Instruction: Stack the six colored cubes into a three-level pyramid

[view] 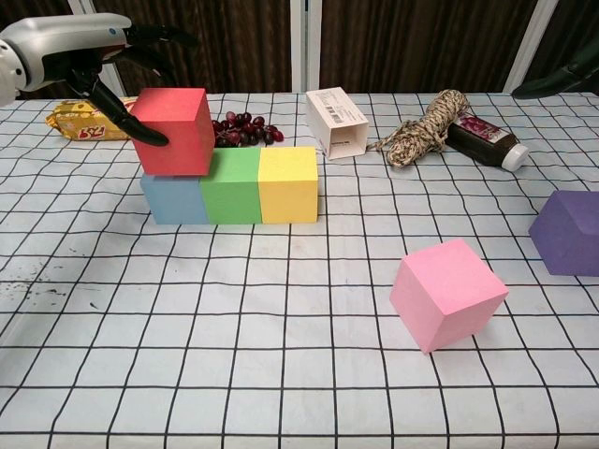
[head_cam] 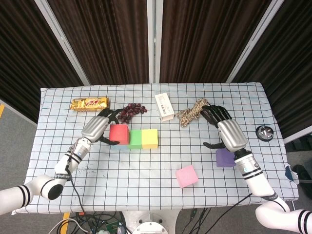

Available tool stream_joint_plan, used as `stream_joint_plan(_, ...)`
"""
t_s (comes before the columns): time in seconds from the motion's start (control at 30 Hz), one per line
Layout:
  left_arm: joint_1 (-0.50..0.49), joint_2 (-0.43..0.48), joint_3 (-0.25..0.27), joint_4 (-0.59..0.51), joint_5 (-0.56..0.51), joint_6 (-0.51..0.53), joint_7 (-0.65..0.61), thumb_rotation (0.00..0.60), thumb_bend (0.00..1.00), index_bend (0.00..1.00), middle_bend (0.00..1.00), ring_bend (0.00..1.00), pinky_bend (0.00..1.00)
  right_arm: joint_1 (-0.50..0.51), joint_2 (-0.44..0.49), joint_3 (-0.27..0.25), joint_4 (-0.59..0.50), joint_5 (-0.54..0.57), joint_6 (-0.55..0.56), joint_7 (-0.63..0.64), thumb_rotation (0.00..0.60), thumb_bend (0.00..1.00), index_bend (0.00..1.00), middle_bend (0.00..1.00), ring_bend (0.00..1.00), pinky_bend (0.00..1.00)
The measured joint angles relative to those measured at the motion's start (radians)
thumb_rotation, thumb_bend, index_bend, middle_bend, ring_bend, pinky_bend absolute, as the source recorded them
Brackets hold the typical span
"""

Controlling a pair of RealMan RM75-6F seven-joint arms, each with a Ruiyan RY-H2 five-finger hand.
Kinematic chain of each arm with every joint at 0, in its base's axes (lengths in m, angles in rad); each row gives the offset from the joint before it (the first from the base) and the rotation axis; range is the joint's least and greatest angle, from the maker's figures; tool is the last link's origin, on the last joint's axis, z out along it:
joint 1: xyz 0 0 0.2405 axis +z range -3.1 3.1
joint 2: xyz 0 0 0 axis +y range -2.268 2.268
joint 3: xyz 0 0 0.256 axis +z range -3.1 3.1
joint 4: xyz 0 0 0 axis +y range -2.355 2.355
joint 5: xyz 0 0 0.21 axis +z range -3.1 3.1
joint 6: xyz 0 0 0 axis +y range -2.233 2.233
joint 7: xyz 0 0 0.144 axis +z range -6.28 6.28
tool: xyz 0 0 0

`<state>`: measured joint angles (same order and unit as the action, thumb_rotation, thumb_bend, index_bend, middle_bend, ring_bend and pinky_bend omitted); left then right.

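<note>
Starting level two: red cube (view: 174, 131) is gripped by left hand (view: 89, 51) over the finished base row.
Pink cube (view: 447, 293) and purple cube (view: 568, 231) are left; right hand (head_cam: 228, 130) is open.

The surface (head_cam: 146, 170) is a table draped in a white cloth printed with a black grid, its hem hanging over the near and side edges. Behind it hang dark brown pleated curtains (head_cam: 107, 39), divided by pale grey upright and slanting frame bars (head_cam: 152, 41). Grey floor (head_cam: 19, 141) shows to the left and right of the table, with a strip of yellow tape (head_cam: 1, 110) at the far left edge. A tangle of cables (head_cam: 92, 225) lies on the floor below the near edge. The lighting is even and bright, with soft shadows on the cloth.
</note>
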<state>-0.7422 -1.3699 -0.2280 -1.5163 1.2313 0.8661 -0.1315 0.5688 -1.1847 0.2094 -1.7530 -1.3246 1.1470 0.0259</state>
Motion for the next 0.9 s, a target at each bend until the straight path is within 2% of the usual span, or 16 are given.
stream_joint_plan(0.5, -0.032, -0.03, -0.002, 0.03, -0.02, -0.024, 0.001, 0.6, 0.09, 0.05, 0.49, 0.13, 0.06, -0.009, -0.012, -0.001, 0.022, -0.001, 0.003, -0.004, 0.6, 0.02, 0.0, 0.08, 0.0, 0.0)
stream_joint_plan(0.9, -0.041, -0.041, -0.007, 0.026, -0.084, -0.026, 0.048, 0.6, 0.09, 0.05, 0.49, 0.13, 0.06, -0.013, -0.016, 0.0, 0.038, -0.004, -0.001, 0.004, 0.6, 0.02, 0.0, 0.08, 0.0, 0.0)
